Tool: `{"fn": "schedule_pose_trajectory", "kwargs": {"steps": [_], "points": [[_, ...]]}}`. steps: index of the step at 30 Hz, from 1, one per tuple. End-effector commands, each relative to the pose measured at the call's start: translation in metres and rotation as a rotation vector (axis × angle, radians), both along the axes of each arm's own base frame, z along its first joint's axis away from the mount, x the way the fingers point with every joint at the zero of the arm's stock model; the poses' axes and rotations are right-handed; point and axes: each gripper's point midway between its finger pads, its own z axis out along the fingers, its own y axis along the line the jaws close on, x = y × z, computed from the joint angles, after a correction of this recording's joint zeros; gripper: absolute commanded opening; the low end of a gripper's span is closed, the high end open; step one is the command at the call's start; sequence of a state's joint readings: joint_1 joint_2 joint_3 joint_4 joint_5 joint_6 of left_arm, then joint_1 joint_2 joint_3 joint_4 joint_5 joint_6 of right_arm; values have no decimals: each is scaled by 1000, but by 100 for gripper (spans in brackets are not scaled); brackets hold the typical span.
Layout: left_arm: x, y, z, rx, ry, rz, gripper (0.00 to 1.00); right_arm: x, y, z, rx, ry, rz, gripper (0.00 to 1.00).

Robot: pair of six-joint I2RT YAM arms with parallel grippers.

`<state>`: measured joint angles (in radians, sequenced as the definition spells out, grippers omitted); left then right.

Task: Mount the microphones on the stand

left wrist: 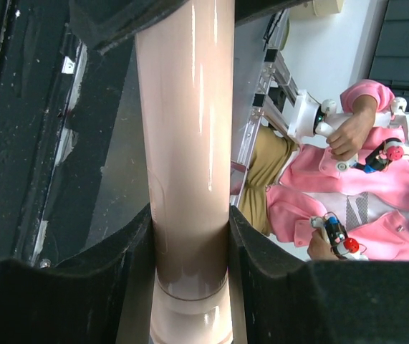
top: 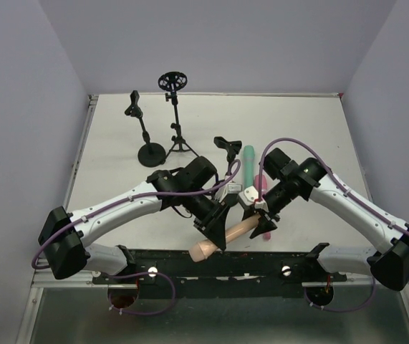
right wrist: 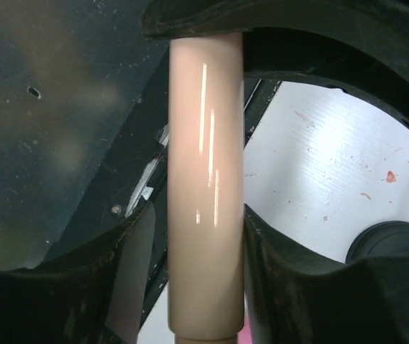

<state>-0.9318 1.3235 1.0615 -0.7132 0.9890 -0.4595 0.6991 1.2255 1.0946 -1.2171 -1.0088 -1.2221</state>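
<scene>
The left gripper [top: 218, 231] grips the peach-beige microphone [top: 240, 229] near the front edge of the table [top: 297, 129], the right gripper [top: 260, 223] seemingly pinching the same shaft, though that contact is hard to judge, while the teal-green microphone [top: 248, 163] and pink microphone [top: 263, 185] lie just behind.

White table [top: 297, 122], pale lavender walls [top: 211, 43], black front rail [top: 261, 262]
</scene>
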Motion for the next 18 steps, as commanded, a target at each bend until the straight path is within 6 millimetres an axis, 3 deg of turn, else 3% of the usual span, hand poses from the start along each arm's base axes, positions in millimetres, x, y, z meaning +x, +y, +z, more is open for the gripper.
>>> {"fn": "schedule_pose_trajectory", "kwargs": {"steps": [1, 4, 7, 9, 14, 18], "points": [[2, -5, 14, -39, -33, -10, 2, -5, 1, 3, 6, 2, 18, 47], [3, -5, 15, -39, -37, -4, 4, -8, 1, 7, 21, 9, 23, 30], [5, -4, 16, -36, -46, 7, 12, -11, -1, 9, 26, 18, 25, 23], [8, -2, 19, -32, -61, 26, 25, -16, -2, 11, 29, 34, 28, 20], [20, 12, 37, -56, -135, 117, 70, -22, -7, 12, 27, 52, 16, 16], [38, 30, 58, -107, -209, 243, 85, -25, -10, 9, 28, 69, -8, 14]]}}
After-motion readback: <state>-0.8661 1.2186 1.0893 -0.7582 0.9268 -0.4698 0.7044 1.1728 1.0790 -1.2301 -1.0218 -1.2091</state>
